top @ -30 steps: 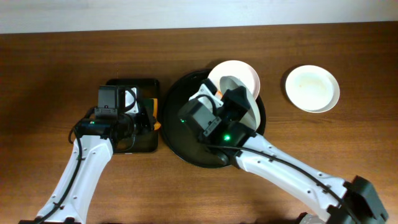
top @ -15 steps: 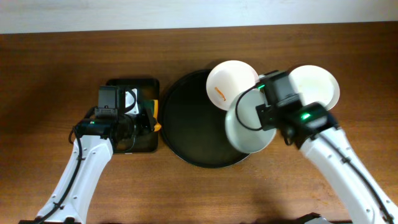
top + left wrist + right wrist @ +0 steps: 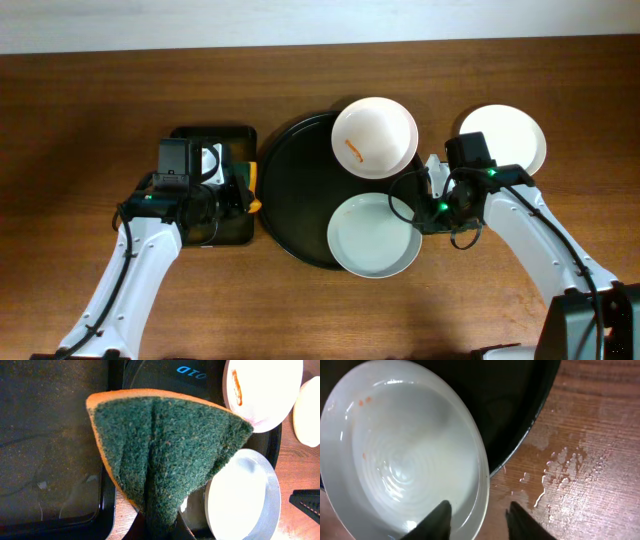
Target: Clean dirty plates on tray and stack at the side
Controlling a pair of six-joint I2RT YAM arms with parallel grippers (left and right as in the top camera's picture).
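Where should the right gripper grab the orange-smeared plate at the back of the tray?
Probably its right rim, coming from the right. The smeared plate is shallow and lies face up, so only the thin rim can be pinched, and that side overhangs the tray rim, leaving room for a finger underneath. The right gripper is nearest there.

Brown wooden worktop (image 3: 100, 90). Large round black tray (image 3: 295, 190) centre. White plate with orange smear (image 3: 380, 130) overlaps its upper right rim; second pale plate (image 3: 370, 235) overhangs lower right rim, right hand (image 3: 425, 205) at its edge. Third white plate (image 3: 503, 140) on worktop, right. Left hand (image 3: 235, 190) with orange-and-green sponge (image 3: 250, 185) over small rectangular black tray (image 3: 215, 133)
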